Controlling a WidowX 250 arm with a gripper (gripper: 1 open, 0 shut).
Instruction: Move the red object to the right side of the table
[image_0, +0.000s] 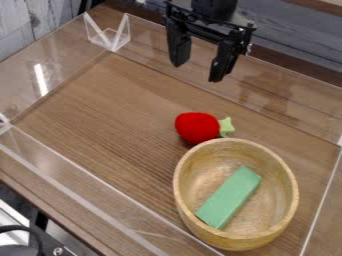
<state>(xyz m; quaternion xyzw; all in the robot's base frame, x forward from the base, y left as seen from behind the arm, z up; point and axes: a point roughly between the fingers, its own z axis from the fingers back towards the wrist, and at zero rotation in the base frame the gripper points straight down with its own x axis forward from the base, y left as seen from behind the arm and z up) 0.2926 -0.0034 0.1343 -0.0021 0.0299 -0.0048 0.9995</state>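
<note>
The red object (198, 126) is a small strawberry with a green cap on its right, lying on the brown wood-grain table (107, 110) near the middle. My gripper (198, 64) hangs above and behind it, pointing down. It is open, with nothing between its black fingers (178, 50). There is a clear gap between the fingertips and the strawberry.
A round light wooden bowl (277, 215) stands at the front right, just below the strawberry, holding a flat green block (230, 197). Low clear acrylic walls (60, 60) border the tabletop. A folded clear piece (107, 33) stands at the back left.
</note>
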